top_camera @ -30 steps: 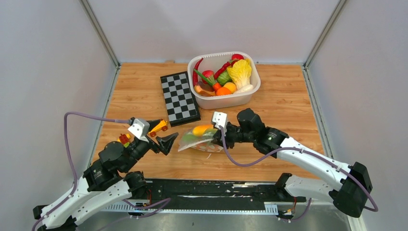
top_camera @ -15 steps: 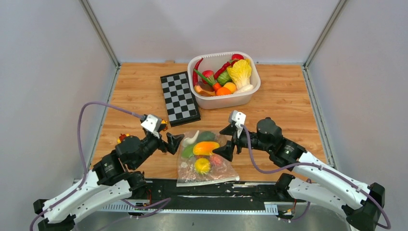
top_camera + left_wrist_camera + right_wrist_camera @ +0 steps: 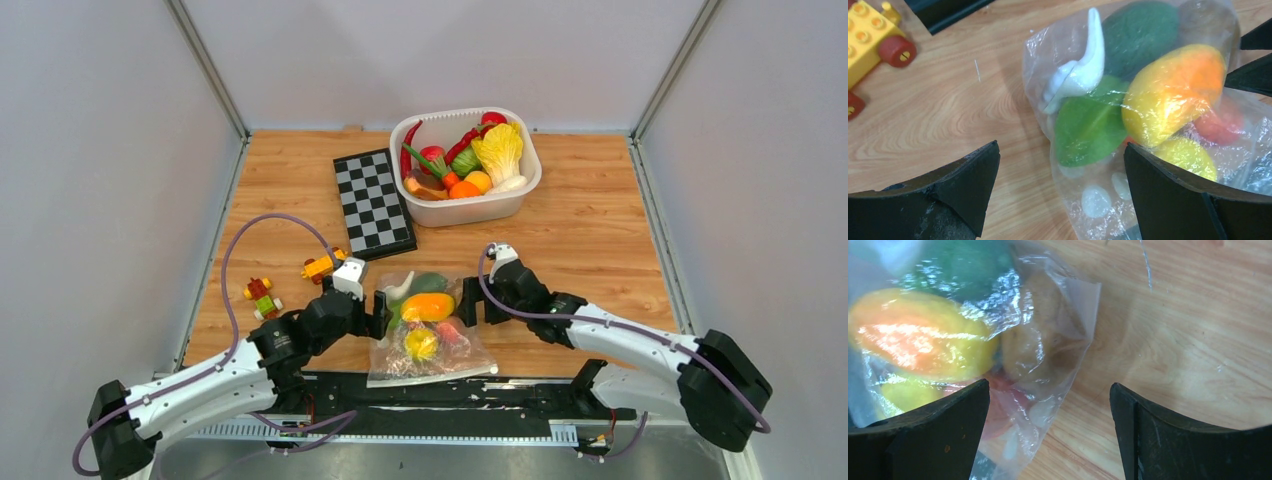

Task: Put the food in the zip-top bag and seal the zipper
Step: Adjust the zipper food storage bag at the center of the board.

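Currently your zip-top bag (image 3: 440, 365), clear crinkled film with whitish dots, lies flat at lower centre of the wooden counter (image 3: 590, 240), holding glossy rounded food (image 3: 427, 306). Your left end effector (image 3: 379, 311) and right end effector (image 3: 468, 303) flank it, fingers apart. The rigid white tub (image 3: 470, 212) at upper centre holds more.

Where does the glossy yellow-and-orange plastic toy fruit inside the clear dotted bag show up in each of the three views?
Top external: the glossy yellow-and-orange plastic toy fruit lies low centre, inside the clear dotted zip-top bag.
Left wrist: the fruit sits right of centre.
Right wrist: the fruit sits at left, mid-height.
Shared landmark: the dark green toy vegetable bordering it, just above it in both wrist views.
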Available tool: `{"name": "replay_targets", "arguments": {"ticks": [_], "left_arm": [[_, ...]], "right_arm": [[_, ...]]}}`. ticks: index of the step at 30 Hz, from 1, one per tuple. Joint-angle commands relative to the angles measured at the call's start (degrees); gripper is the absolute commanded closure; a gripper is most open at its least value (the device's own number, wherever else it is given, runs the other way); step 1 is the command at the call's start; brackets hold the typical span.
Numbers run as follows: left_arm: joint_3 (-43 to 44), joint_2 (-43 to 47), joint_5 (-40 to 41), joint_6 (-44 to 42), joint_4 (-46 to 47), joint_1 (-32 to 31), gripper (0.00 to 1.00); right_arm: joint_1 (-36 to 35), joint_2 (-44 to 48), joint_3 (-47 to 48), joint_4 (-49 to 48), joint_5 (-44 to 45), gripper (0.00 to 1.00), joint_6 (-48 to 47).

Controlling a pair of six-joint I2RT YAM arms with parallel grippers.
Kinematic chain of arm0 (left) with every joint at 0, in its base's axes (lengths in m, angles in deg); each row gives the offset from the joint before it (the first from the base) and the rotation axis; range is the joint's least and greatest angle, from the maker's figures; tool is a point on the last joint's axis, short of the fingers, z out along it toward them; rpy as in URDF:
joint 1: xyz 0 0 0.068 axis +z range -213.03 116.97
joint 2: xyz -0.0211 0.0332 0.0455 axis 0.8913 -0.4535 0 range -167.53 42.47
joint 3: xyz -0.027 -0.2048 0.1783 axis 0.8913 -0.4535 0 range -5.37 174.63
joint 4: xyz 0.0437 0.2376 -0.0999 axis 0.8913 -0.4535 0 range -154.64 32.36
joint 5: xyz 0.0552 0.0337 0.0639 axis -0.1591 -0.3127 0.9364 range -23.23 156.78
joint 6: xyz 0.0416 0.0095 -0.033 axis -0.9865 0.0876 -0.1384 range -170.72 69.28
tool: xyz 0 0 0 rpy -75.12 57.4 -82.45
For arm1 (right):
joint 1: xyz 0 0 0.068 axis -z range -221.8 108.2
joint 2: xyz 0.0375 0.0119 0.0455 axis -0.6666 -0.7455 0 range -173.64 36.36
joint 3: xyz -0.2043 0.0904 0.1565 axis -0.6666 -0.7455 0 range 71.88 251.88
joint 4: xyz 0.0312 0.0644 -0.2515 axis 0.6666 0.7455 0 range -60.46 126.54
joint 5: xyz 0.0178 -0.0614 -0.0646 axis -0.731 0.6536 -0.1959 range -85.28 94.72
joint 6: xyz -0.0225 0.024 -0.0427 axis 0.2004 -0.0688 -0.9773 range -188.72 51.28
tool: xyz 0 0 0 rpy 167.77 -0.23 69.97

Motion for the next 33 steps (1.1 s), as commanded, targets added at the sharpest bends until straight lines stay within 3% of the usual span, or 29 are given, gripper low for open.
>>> {"name": "replay_targets", "arguments": {"ticks": [1, 10, 18, 22, 24, 26, 30, 33], "left_arm": [[-1.23, -2.36, 1.75, 3.86, 5.39, 0.16, 0.00], [-8.59, 3.41, -3.83, 7.62, 6.87, 0.17, 0.00], [-10.70, 15.32, -7.47, 6.13, 7.40, 0.18, 0.10], [-10.10, 14.92, -6.92, 5.92, 7.34, 0.17, 0.08], [-10.12, 13.11, -5.67, 6.31, 7.93, 0.16, 0.03], [-9.74, 10.25, -4.63, 6.74, 8.64, 0.16, 0.00], [-9.39, 4.29, -5.82, 6.55, 13.31, 0.18, 0.00], [-9.54, 0.99, -7.67, 6.44, 18.23, 0.18, 0.00]], "right_arm": [[0.00, -5.28, 1.10, -3.54, 1.66, 0.10, 4.39], [-0.08, -9.88, 3.64, 6.85, 0.73, 0.18, -2.58], [-0.02, 12.29, -7.02, -14.56, -12.08, 0.18, -1.22], [0.07, 21.46, -9.34, -16.14, -1.97, 0.12, 0.02], [0.61, 22.31, -9.44, -12.40, 5.99, 0.05, 2.92], [3.23, 20.75, -9.08, -9.59, 7.30, 0.03, 6.30], [8.47, 14.49, -12.28, -18.00, -7.49, 0.03, 10.92], [8.91, 10.34, -14.41, -27.23, -12.26, 0.03, 13.82]]}}
